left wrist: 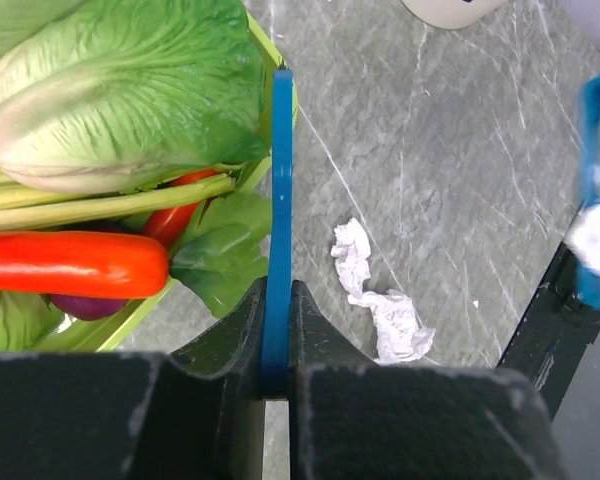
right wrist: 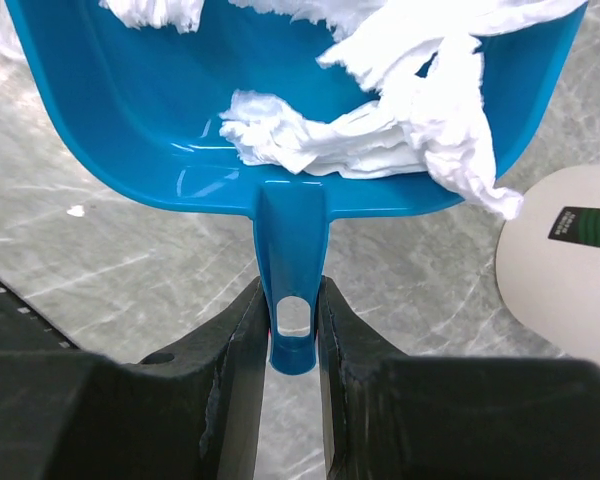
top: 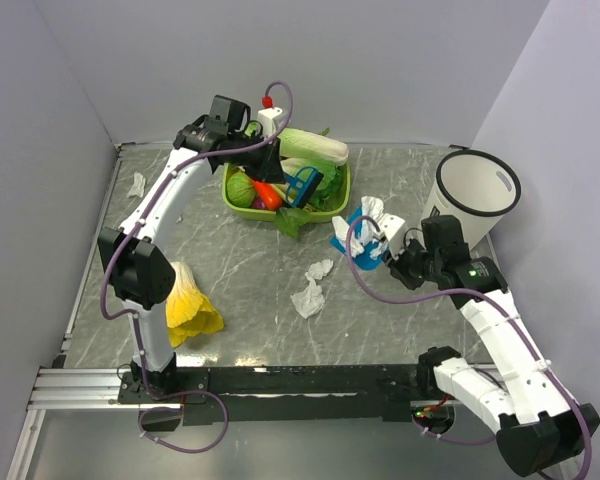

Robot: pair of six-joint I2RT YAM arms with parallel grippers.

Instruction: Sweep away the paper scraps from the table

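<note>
White shells cover the links and black housings sit at the joints. A purple cable (top: 108, 290) loops along the left arm (top: 168, 197), another along the right arm (top: 500, 335), where a small green light (top: 474, 272) glows. The jaws are matte black and blocky.

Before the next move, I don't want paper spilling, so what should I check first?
1. Right hand shut on the dustpan handle: ok.
2. Collected scraps lying inside the dustpan: ok, one strip overhangs its edge.
3. Bin upright, mouth open, beside the dustpan: ok.
4. Left hand shut on the brush: ok.
5. Table free of paper: not ok; middle wads and far-left wad remain.
6. Brush clear of the vegetable basket: cannot tell.
</note>
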